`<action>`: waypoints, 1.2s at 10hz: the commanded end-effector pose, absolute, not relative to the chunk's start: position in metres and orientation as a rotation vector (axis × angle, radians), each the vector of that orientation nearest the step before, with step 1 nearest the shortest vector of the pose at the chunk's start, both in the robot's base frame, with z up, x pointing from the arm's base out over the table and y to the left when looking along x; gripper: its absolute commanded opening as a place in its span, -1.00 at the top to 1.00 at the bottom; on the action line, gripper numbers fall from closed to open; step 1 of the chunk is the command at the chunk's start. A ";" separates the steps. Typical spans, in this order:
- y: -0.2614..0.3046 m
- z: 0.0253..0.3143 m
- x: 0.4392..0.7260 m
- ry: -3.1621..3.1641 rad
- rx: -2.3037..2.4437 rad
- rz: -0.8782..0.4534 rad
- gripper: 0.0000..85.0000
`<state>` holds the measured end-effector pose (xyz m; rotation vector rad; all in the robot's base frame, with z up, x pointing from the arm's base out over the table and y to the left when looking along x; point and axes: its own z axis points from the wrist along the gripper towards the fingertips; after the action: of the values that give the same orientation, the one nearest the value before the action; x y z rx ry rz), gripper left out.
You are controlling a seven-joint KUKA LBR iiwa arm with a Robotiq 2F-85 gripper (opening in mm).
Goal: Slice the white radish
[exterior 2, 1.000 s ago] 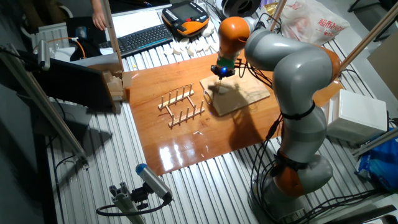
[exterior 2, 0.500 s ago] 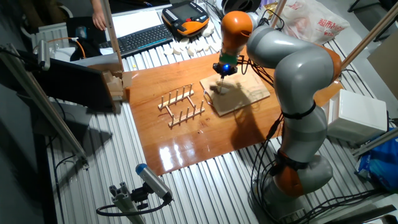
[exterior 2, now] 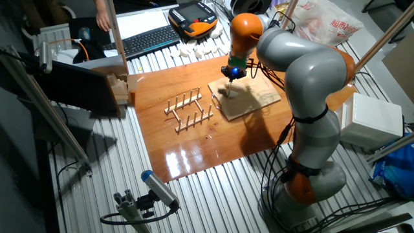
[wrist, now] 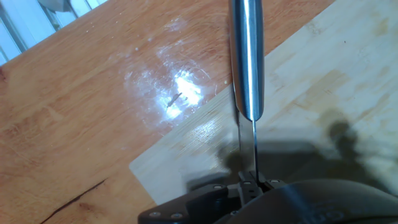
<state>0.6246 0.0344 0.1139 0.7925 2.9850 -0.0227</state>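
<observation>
Arm bent, tool (exterior 2: 229, 79) pointing down

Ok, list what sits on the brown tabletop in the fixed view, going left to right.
Wooden rack → light cutting board, with the arm's tool over its left part.

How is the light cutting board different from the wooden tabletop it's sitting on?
The cutting board is pale, almost cream; the tabletop is a darker reddish orange. The cutting board is much smaller and lies turned at an angle on the tabletop. The tabletop is glossy, with bright glare patches, while the cutting board looks matte. Both are flat, rectangular and wooden.
</observation>
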 end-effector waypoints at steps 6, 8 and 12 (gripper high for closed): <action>0.035 0.102 0.624 2.969 0.788 -0.008 1.00; 0.038 0.096 0.623 2.949 0.786 -0.017 1.00; 0.038 0.092 0.624 2.930 0.786 -0.006 1.00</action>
<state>0.6234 0.0378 0.0921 0.7861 2.9295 -0.0058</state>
